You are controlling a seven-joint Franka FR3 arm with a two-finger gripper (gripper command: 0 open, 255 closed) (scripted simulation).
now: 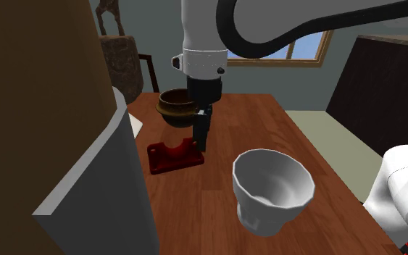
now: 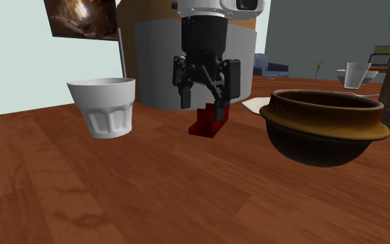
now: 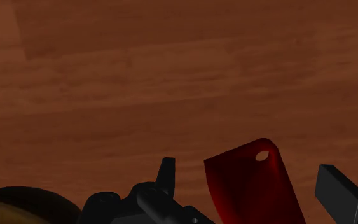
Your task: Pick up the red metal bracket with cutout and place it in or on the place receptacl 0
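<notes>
Straddling the red bracket (image 3: 252, 184), the gripper (image 2: 204, 105) has its jaws spread and released. The wrist view shows a gap on each side of the part, so nothing is grasped yet. Bracket rests on the wooden table (image 1: 267, 130), left of centre in the shoulder view, curved cutout facing up. Step in hand: the grasp. Next move likely calls for closing squarely on the bracket, then lifting straight up. Brown bowl (image 1: 175, 105) sits just above it in that frame, white cup (image 1: 271, 185) at lower right. Which one is the receptacle cannot be told.
</notes>
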